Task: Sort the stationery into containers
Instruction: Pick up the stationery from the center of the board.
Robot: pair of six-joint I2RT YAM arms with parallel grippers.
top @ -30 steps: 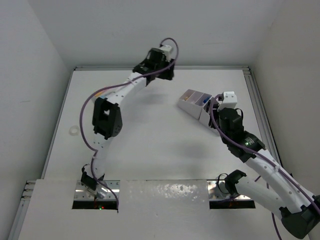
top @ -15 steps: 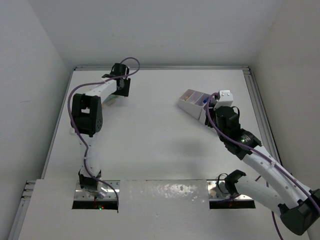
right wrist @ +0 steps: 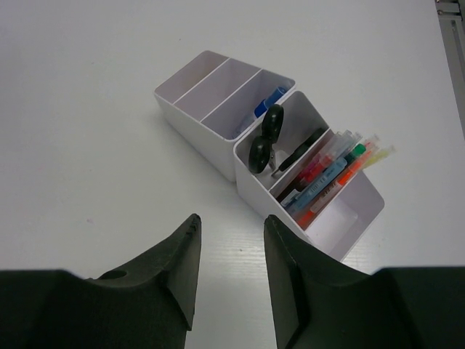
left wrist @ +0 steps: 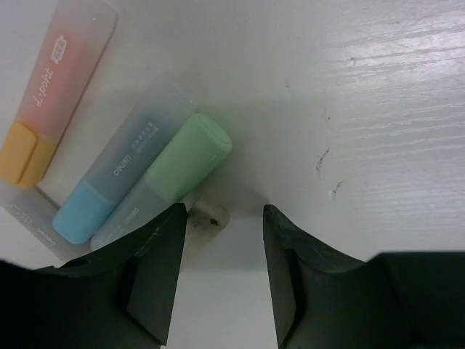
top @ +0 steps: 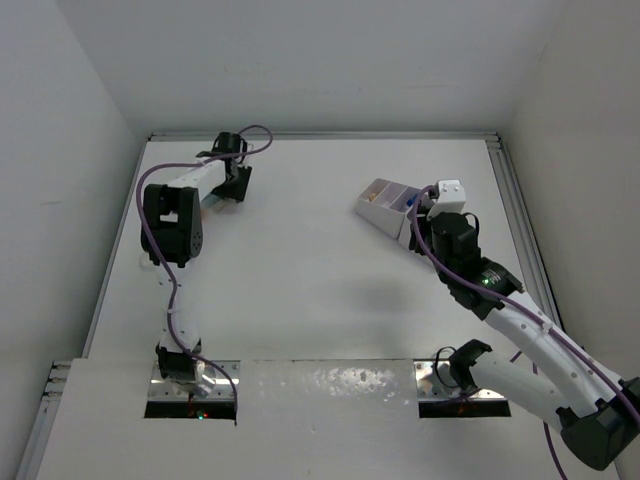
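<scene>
Left tool (left wrist: 221,218): dark matte fingers spread apart with nothing between them, hanging low over the worktop (left wrist: 378,109), out near the far left corner in the top view.
Just past its tips: green highlighter (left wrist: 183,161), a chunky rounded pastel body with a frosted see-through end. Its near end sits right by the left finger.
Next to that: blue highlighter (left wrist: 116,178), same stubby shape, lying flush against the green one and slanted the same way.
Further out: orange highlighter (left wrist: 58,87), a little apart from that pair, frosted body with a deeper orange end.
Under the pile: something pale and translucent pokes out below the green and blue ones, honestly too blurry to say what.
Worktop: white, with faint grain streaks and a few tiny scuffs.
Right tool (right wrist: 231,225): curved black fingers parted, gripping nothing, hovering just in front of the organiser.
Organiser (right wrist: 200,138): smooth white plastic, joined slanted rectangular compartments, sitting on the right side of the worktop.
Inside it: black-handled scissors (right wrist: 261,154) with the handles up, a blue-capped piece (right wrist: 270,98) in the slot beside them, and thin pens and markers (right wrist: 327,171) in red, blue, orange, green and yellow leaning together in the next slot.
</scene>
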